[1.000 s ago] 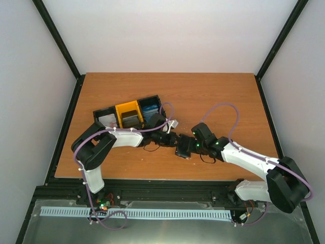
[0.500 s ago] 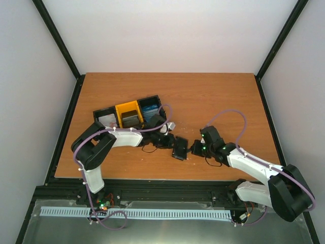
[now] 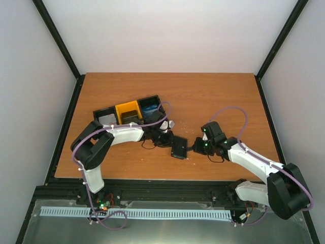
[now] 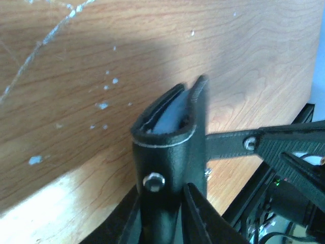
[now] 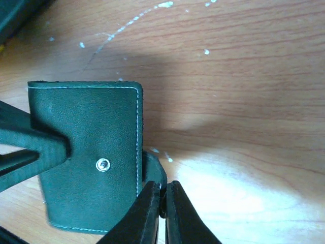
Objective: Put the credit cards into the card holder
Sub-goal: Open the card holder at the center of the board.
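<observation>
Card holder [image 3: 179, 148] was by the table's [image 3: 203, 96] front edge, btwn both arms. L gripper [image 4: 162, 197] clamped its folded body to steady it. R gripper [image 5: 162, 188] was pinched shut on the snap tab [image 5: 153, 169], prob. to pull the flap open for cards.

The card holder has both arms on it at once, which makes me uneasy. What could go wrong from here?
1. The right gripper pinches only the thin snap tab; a pull may slip off it or strain it.
2. The left gripper clamps just one end of the card holder, so opposing pulls could twist it loose.
3. Pale plastic sleeves show in the gaping end and might crease if squeezed.
</observation>
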Motion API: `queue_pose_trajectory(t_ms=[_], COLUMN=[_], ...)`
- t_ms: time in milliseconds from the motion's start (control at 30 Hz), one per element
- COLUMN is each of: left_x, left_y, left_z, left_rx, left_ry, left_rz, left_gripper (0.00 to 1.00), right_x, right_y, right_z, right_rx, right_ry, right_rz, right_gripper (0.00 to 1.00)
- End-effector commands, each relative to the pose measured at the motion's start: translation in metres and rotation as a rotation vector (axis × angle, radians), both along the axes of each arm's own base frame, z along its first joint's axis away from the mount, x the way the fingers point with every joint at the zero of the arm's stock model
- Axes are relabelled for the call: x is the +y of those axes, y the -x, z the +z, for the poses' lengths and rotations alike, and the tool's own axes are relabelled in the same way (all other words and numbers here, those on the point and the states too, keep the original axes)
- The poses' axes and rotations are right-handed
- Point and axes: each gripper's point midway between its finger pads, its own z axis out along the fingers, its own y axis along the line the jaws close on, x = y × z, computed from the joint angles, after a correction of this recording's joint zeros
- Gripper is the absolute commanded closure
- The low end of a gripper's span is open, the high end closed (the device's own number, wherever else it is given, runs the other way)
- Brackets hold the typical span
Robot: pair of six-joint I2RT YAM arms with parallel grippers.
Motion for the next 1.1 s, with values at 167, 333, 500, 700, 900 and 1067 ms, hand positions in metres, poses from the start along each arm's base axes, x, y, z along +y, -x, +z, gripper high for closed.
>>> queue_pose_trajectory(t_ms=[167, 333, 500, 700, 900, 1067], left_x=[0.014, 0.01, 0.009, 0.01, 0.017, 0.02], left_y=[-0.007, -0.009, -0.015, -0.013, -0.009, -0.009], left_z=[0.011, 0.034, 0.051, 0.042, 0.02, 0.016], left_rx=[-0.047, -0.121, -0.169, -0.134, -0.086, -0.086], left_ry=[-0.065, 0.0, 0.035, 0.029, -0.029, -0.049], left_rz=[0.018, 0.0, 0.028, 0.041, 0.053, 0.061], left_gripper=[0.39, 0.25, 0.17, 0.2, 0.26, 0.24], right_x=[-0.001, 0.021, 0.028, 0.032, 0.032, 0.042], right_y=[-0.004, -0.001, -0.002, -0.002, -0.001, 0.0], right_z=[0.02, 0.055, 0.071, 0.074, 0.066, 0.08], right_rx=[-0.046, -0.067, -0.077, -0.082, -0.075, -0.106], right_ry=[0.012, -0.112, -0.157, -0.176, -0.168, -0.238], right_rz=[0.051, 0.121, 0.139, 0.156, 0.167, 0.204], right_gripper=[0.97, 0.97, 0.97, 0.97, 0.97, 0.97])
